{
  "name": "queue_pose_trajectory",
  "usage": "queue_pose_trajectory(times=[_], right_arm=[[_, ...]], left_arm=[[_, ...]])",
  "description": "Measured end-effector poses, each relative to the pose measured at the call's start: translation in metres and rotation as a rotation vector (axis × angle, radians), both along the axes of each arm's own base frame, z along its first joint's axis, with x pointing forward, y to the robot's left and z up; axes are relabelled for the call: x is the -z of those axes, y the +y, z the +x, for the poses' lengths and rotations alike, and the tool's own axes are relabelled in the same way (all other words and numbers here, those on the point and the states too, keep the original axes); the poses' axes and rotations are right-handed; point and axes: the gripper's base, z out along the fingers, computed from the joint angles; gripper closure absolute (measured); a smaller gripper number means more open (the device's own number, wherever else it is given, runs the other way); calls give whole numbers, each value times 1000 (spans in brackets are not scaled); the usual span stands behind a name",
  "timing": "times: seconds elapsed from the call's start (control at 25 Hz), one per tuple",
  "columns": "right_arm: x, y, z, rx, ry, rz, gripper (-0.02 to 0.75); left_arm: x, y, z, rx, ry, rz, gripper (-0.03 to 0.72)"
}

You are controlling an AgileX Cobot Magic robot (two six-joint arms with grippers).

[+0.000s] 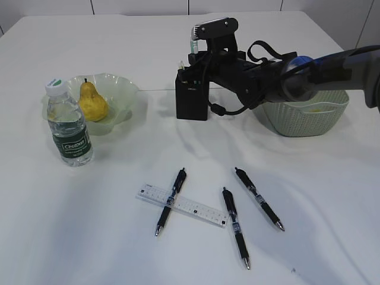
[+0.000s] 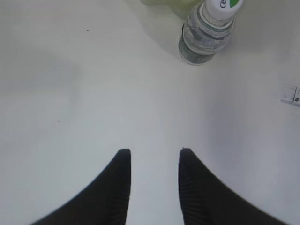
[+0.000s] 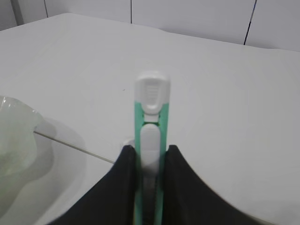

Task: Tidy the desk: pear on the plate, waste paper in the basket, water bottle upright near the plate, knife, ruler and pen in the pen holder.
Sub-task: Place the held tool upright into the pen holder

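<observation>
Knife [image 3: 151, 140] clamped in right hand [image 3: 150, 164] above pen holder [image 1: 191, 95]; left hand [image 2: 152, 161] part-open, empty.

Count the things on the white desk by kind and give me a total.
Black click pens: 3
Clear plastic ruler: 1
Green-and-white utility knife: 1
Clear water bottle: 1
Yellow pear: 1
Pale green plate: 1
Black pen holder: 1
Green basket: 1
Total: 10
</observation>
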Motion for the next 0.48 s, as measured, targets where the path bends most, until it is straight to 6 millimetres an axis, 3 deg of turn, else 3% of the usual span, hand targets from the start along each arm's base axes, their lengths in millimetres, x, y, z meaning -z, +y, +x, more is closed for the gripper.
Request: queue_pose_trajectory(times=[0.48], right_arm=[[0,1,0,4,10,26,440]], left_arm=[[0,0,0,0,0,0,449]])
